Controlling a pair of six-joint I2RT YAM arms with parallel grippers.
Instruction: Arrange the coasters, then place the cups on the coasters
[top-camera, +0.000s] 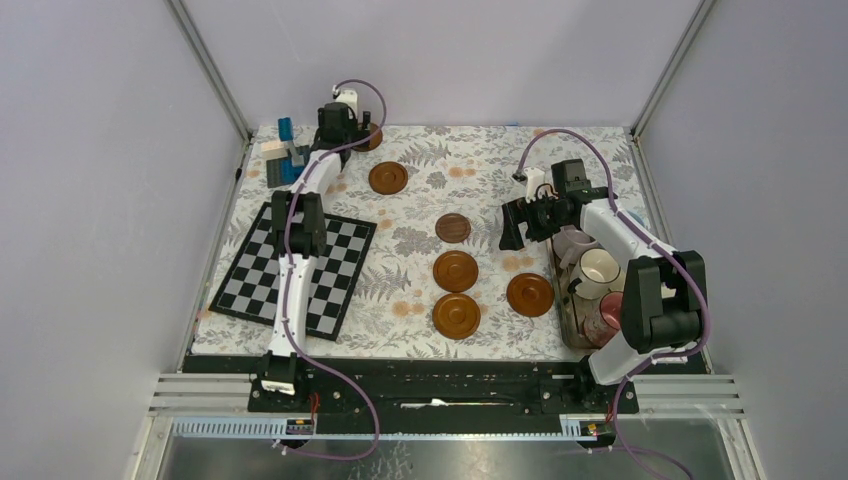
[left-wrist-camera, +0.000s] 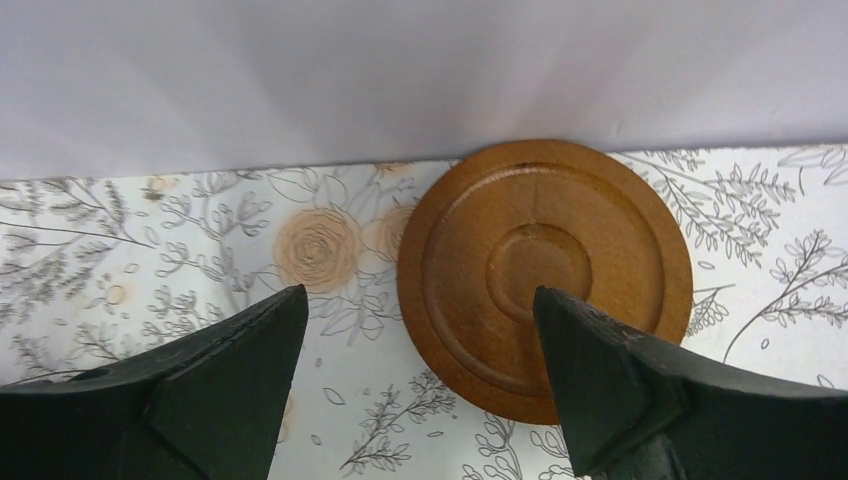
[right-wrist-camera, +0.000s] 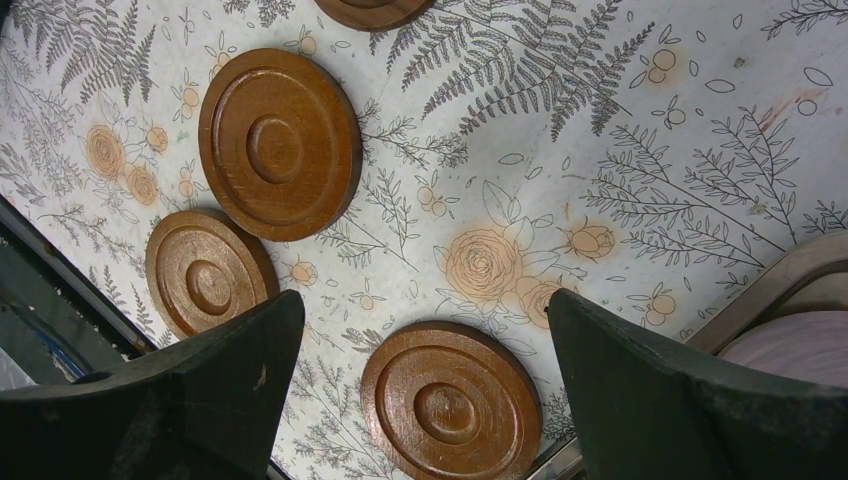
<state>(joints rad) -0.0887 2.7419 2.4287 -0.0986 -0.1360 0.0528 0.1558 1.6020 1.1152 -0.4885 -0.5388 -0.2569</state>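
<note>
Six coasters lie on the flowered tablecloth (top-camera: 480, 160). From above we see the far coaster (top-camera: 375, 137) at the back edge, partly hidden by the left arm, and a second coaster (top-camera: 388, 178) a little nearer. A darker coaster (top-camera: 453, 228) sits mid-table, with two more in line toward us (top-camera: 455, 271) (top-camera: 456, 315), and the last coaster (top-camera: 530, 294) lies just right of that line, near the tray (top-camera: 568, 322).

The cups sit in the tray at the right side. We can make out a cream cup (top-camera: 600, 268) and a pinkish red cup (top-camera: 610, 312); the right arm partly hides a mauve one.

The left gripper (top-camera: 347, 122) reaches to the back edge. In its wrist view the left gripper (left-wrist-camera: 420, 300) has its fingers spread wide, and the far coaster (left-wrist-camera: 545, 270) lies flat against the back wall. The right-hand finger (left-wrist-camera: 620, 390) overlaps the coaster's near edge, while the other finger (left-wrist-camera: 230, 380) stands clear of it over the cloth, so nothing is gripped.

The right gripper (top-camera: 512, 236) hangs over the cloth between the darker coaster and the tray. Its wrist view shows the right gripper (right-wrist-camera: 425, 305) with fingers wide and empty, above three whole coasters (right-wrist-camera: 280, 145) (right-wrist-camera: 208, 272) (right-wrist-camera: 450, 400).

At the left lie a chequered board (top-camera: 345, 262) and some toy blocks (top-camera: 285, 150).
</note>
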